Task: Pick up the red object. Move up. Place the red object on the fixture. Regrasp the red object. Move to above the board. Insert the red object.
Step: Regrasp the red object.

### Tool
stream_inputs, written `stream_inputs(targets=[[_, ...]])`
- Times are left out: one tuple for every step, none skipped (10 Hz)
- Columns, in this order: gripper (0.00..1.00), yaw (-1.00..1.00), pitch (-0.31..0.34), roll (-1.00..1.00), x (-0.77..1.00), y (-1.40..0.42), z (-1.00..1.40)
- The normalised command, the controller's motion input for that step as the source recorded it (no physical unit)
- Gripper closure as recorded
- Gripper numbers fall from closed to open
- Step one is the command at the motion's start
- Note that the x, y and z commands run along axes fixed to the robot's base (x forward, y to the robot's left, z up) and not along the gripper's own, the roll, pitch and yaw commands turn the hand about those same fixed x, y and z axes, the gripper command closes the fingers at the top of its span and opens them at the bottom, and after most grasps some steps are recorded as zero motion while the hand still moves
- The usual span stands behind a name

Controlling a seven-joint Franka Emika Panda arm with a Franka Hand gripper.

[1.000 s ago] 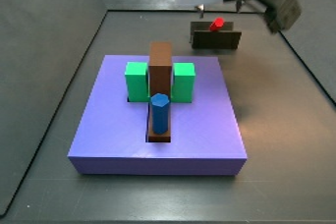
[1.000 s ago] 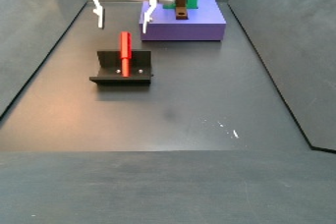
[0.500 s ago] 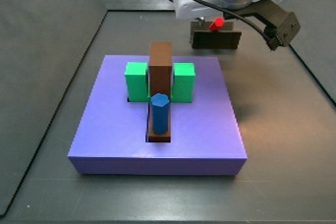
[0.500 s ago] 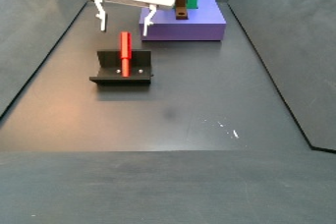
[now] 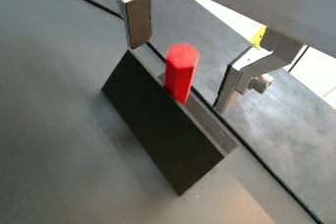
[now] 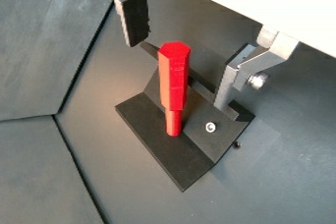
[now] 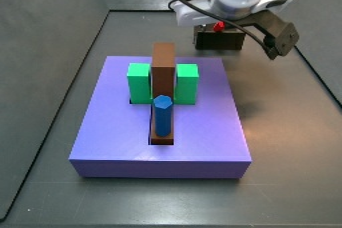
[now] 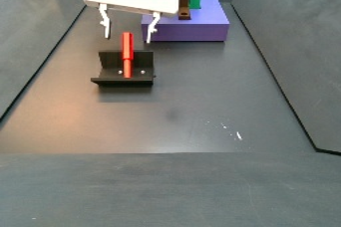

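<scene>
Hovering by the far edge, your gripper (image 6: 192, 51) gapes empty; clamp the light, stiff peg (image 6: 172, 85) mid-shaft above the fixture (image 6: 184, 144).

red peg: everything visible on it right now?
The red object is a slim, bright-red, faceted peg with a matte, plastic look. It leans at a slant on the dark fixture, against the fixture's raised wall, as a side view also shows. The hand is above it, open, one finger on each side; neither finger touches the peg. It is apart from the board.
</scene>
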Motion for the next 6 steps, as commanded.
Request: stream_inputs(targets=[[0.0, 0.0, 0.0, 0.22, 0.05, 0.0, -0.12], [0.0, 0.0, 0.0, 0.14, 0.0, 0.0, 0.0], [0.0, 0.0, 0.0, 0.0, 0.0, 0.0, 0.0], [1.0, 0.0, 0.0, 0.0, 0.0, 0.0, 0.0], [1.0, 0.0, 0.0, 0.0, 0.0, 0.0, 0.0], [1.0, 0.0, 0.0, 0.0, 0.0, 0.0, 0.0]])
